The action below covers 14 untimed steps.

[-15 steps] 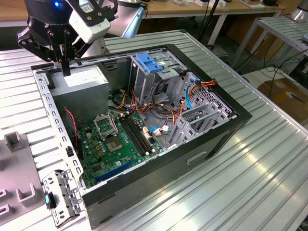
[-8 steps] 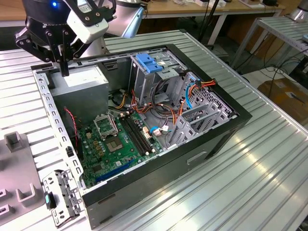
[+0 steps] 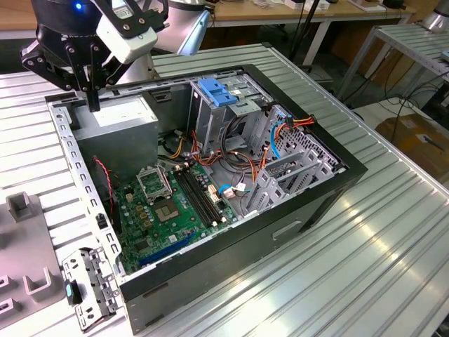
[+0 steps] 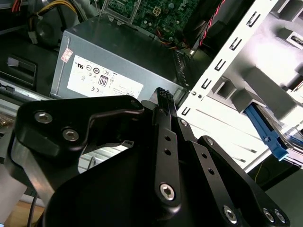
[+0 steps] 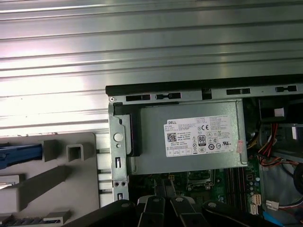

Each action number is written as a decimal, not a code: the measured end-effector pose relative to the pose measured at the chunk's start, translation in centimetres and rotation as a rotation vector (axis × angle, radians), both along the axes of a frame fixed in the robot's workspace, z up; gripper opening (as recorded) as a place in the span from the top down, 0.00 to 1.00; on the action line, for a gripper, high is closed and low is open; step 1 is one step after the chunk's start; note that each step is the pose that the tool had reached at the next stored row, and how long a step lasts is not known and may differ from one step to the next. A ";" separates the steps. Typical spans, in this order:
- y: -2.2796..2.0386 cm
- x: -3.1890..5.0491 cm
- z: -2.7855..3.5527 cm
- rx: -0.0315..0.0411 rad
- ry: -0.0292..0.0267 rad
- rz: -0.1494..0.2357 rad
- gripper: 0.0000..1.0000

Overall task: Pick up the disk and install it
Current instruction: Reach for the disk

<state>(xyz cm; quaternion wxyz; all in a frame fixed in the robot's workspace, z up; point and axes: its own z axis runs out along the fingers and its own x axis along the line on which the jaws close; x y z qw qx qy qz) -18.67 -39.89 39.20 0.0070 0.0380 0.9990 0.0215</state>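
The gripper [image 3: 92,105] hangs with its fingers pointing straight down, pressed together into one narrow dark bar with nothing between them. In the second wrist view the gripper [image 4: 163,94] shows the same: the jaws are closed and empty. Directly beneath the tips lies the grey power supply [image 3: 116,123], in a corner of the open computer case [image 3: 302,203]. Its labelled face shows in both wrist views [image 4: 118,71] [image 5: 194,137]. Whether the tips touch its top cannot be told; they are at least just above it.

Farther inside the case from the gripper lies the green motherboard [image 3: 168,210]. Beyond that stands the tall metal cage with a blue handle [image 3: 217,91].

The disk [image 4: 267,132] is outside the case, across the perforated metal rim [image 4: 222,61] from the gripper. It rests among the raised blocks of a grey fixture [image 5: 57,189]. Only its blue frame edge shows in the first wrist view [image 5: 19,153]. The gripper is apart from it and not touching it.
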 end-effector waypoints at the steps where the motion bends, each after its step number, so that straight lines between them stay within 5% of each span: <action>1: 0.00 0.00 0.00 0.0000 0.0000 0.000 0.89; 14: 0.00 -0.89 0.00 0.0000 -0.0001 0.000 0.89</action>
